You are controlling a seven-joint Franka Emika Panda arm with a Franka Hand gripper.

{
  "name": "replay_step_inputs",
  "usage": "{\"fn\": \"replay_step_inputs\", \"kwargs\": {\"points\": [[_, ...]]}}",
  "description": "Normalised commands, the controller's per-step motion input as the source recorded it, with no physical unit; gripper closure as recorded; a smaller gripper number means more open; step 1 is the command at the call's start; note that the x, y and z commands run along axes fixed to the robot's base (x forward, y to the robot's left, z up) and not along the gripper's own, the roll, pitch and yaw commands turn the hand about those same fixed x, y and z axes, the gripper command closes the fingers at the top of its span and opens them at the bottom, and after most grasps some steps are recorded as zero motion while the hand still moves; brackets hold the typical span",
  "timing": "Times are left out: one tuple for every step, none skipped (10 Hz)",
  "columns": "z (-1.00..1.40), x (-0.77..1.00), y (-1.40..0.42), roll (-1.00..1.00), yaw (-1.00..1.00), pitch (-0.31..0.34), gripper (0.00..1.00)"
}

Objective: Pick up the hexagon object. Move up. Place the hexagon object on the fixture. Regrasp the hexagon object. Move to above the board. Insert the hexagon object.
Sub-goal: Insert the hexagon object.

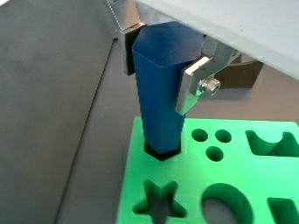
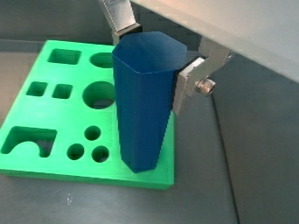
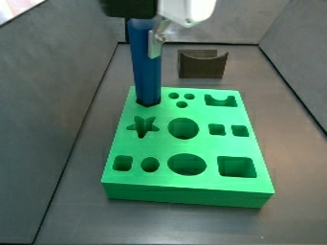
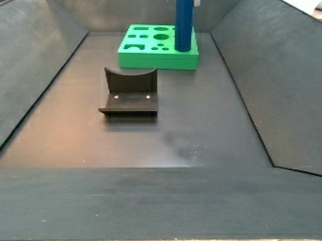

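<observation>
The hexagon object is a long blue rod standing upright, and it also shows as the hexagon object in the second wrist view. My gripper is shut on its upper part, one silver finger pressed on each side. The rod's lower end is just over the hexagon hole at a corner of the green board. In a side view the hexagon object is upright over the board under the gripper. The fixture stands behind the board with nothing in it.
Dark grey walls enclose the floor on all sides. From the opposite side view the fixture stands mid-floor in front of the board, with the hexagon object upright at the board's right corner. The star hole lies beside the rod.
</observation>
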Motion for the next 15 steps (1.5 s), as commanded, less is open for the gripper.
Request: {"fn": "replay_step_inputs", "kwargs": {"points": [[-0.06,-0.14,0.00,-0.11,0.00,-0.090,1.00],[-0.18,0.00,-0.10,-0.25,0.72,-0.011,1.00],[-0.10,0.01,-0.07,-0.24,0.85,0.000,1.00],[-0.06,0.00,-0.03,-0.21,0.90,0.000,1.00],[-0.17,-0.04,0.00,-0.20,0.80,-0.080,1.00],[-0.10,-0.03,0.00,0.00,0.07,-0.054,1.00],[0.00,0.00,0.01,-0.03,0.00,0.000,1.00],[-0.05,0.00,0.00,0.00,0.00,0.000,1.00],[-0.44,0.00,0.00,-0.03,0.02,0.000,1.00],[-0.77,0.00,0.00,-0.18,0.13,-0.019,1.00],[-0.74,0.00,0.00,-0.19,0.12,-0.046,1.00],[-0.59,-0.02,0.00,-0.16,0.09,-0.043,1.00],[-0.52,-0.06,0.00,-0.19,0.07,-0.064,1.00],[-0.13,0.00,0.05,-0.15,0.01,0.000,1.00],[0.00,0.00,0.00,0.00,0.00,0.000,1.00]]}}
